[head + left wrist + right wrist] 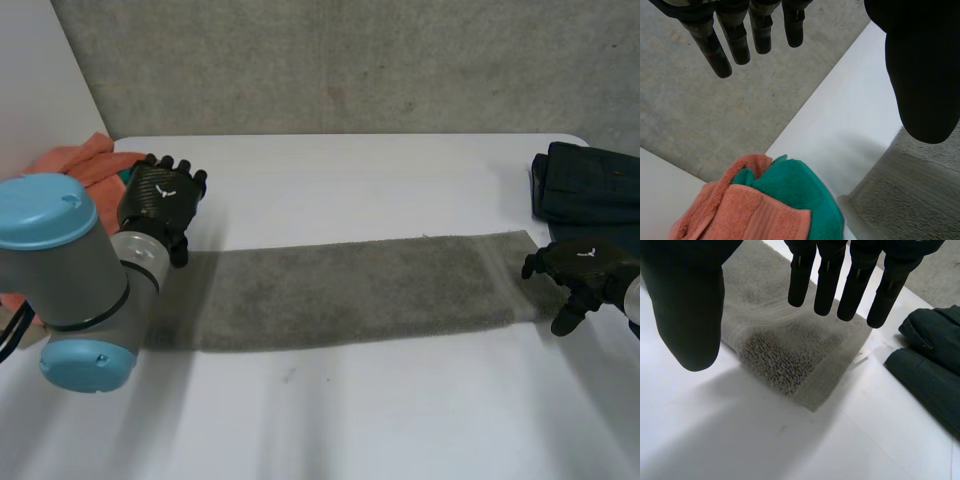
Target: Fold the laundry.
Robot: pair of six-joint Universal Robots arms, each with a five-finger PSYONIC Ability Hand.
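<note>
Your left hand and right hand hang empty, fingers straight, at opposite ends of the grey towel; gripping its corners probably comes next.

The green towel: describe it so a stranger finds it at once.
Go to the white table's far left corner, beyond the left hand. Two towels lie bunched there. The teal-green towel lies between the salmon-orange towel and the long grey towel.

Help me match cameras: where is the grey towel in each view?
Head view: grey towel flat on white table, between left hand and right hand.
Left wrist view: its end beside the teal cloth.
Right wrist view: its end under the fingertips.
Shared landmark: white table.
</note>
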